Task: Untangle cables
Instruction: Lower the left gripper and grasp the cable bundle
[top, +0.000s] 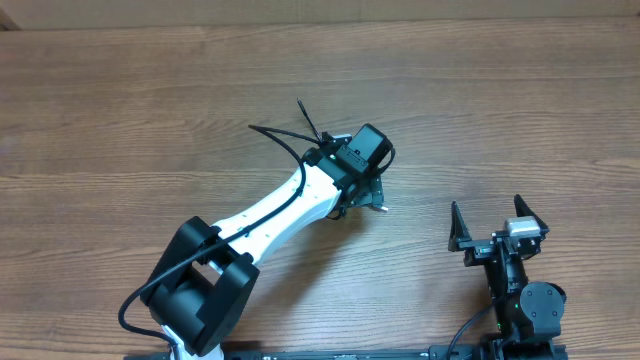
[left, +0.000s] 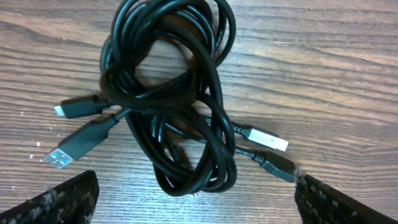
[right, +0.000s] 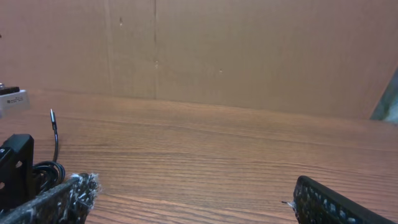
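Cables (left: 158, 93) lie knotted on the wooden table (left: 348, 74), centre of the left wrist view, 4 plug ends poking out. We see the left gripper (left: 198, 186) spread wide beside them, holding nothing; the right gripper (top: 490, 222), lower right overhead, gapes empty too.

a robot lab bench: bare wood-grain table (top: 100, 100), plain cardboard backdrop (right: 249, 50).
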